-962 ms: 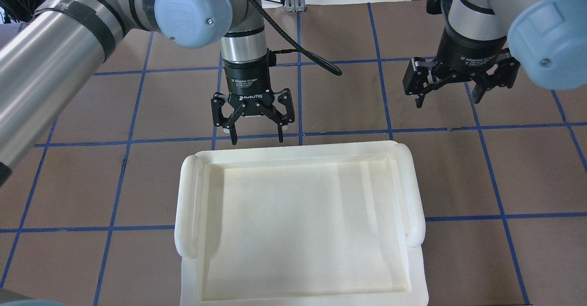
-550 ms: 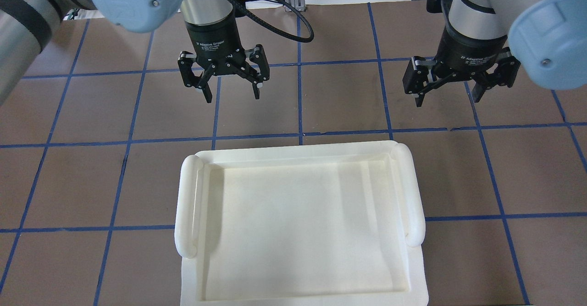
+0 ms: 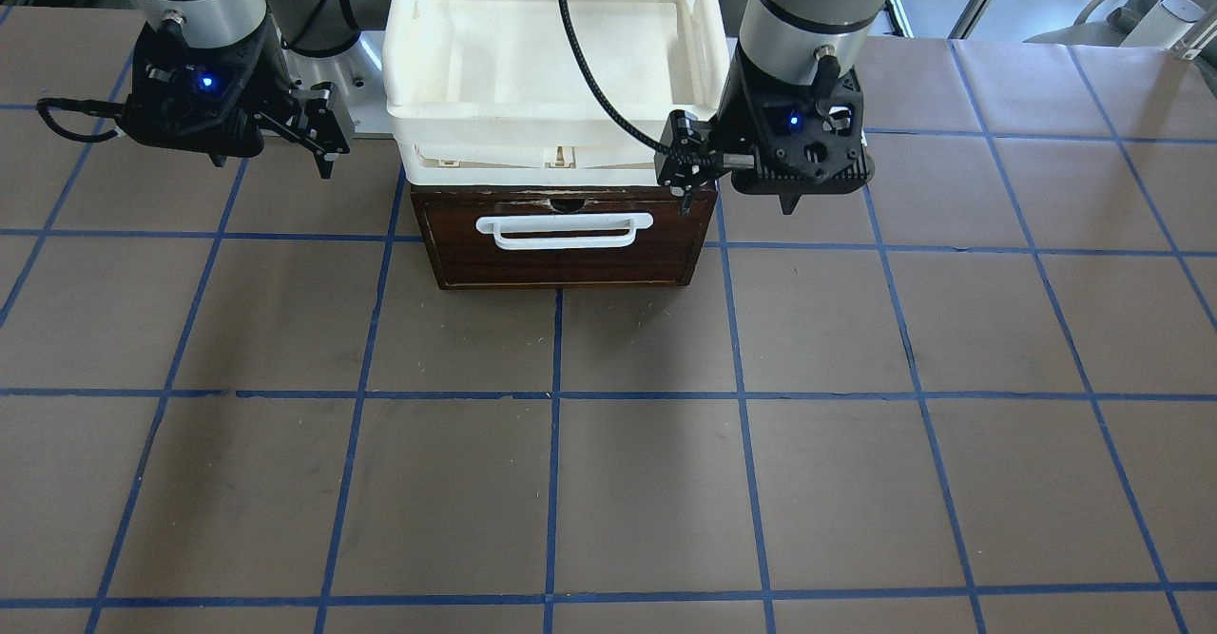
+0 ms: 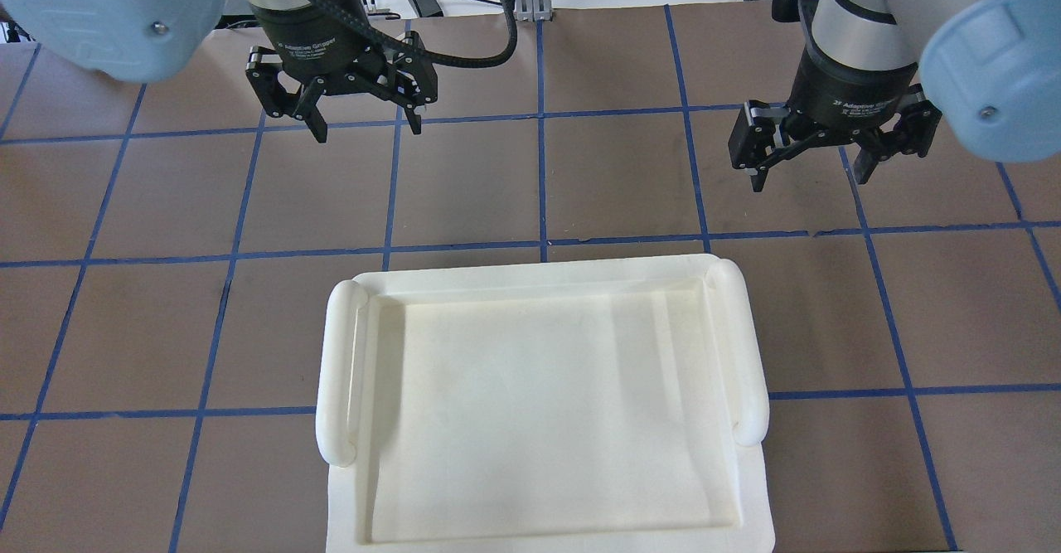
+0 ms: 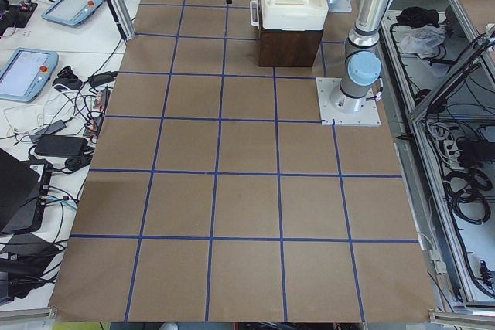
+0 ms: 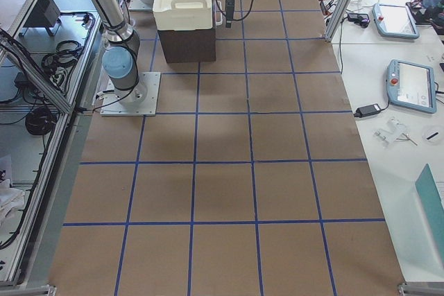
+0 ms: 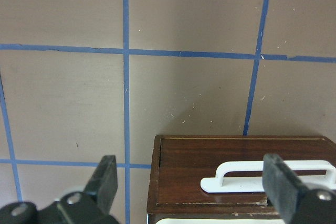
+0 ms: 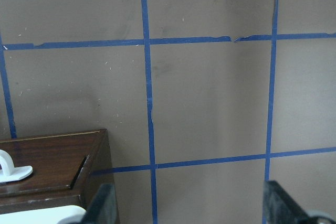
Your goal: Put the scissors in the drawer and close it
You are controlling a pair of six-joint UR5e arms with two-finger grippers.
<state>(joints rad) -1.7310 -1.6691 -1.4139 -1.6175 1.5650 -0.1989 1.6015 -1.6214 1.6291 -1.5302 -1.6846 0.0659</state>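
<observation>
Since a second ago the left gripper (image 4: 366,126) has drawn back from the far edge of the cream-white plastic tray (image 4: 338,371) and swung out toward the robot's left. In the overhead view it now hangs over the brown paper-covered tabletop (image 4: 613,180) with its blue tape grid, well apart from the tray. Its two black fingers (image 7: 107,178) are spread wide with nothing between them. The right gripper (image 4: 808,178) is where it was, hanging above the tabletop off the tray's other far corner. Its fingers (image 8: 275,203) are likewise spread apart and empty.

The tray rests on top of the dark brown wooden drawer (image 3: 570,268), which stands on the tabletop close to the robot's base. Seen from across the tabletop, the drawer front faces away from the robot. A white bar handle (image 3: 561,235) runs across its upper half, and there is a chipped spot on its top edge. The drawer is pushed in, so its inside is hidden.

In that same view the left gripper hangs just beside the drawer's upper corner on the robot's left, and the right gripper hangs a little further out from the opposite corner. The left wrist camera looks down between the open fingers onto one corner of the drawer front and part of the handle. The right wrist camera catches the other corner at its lower left edge.
</observation>
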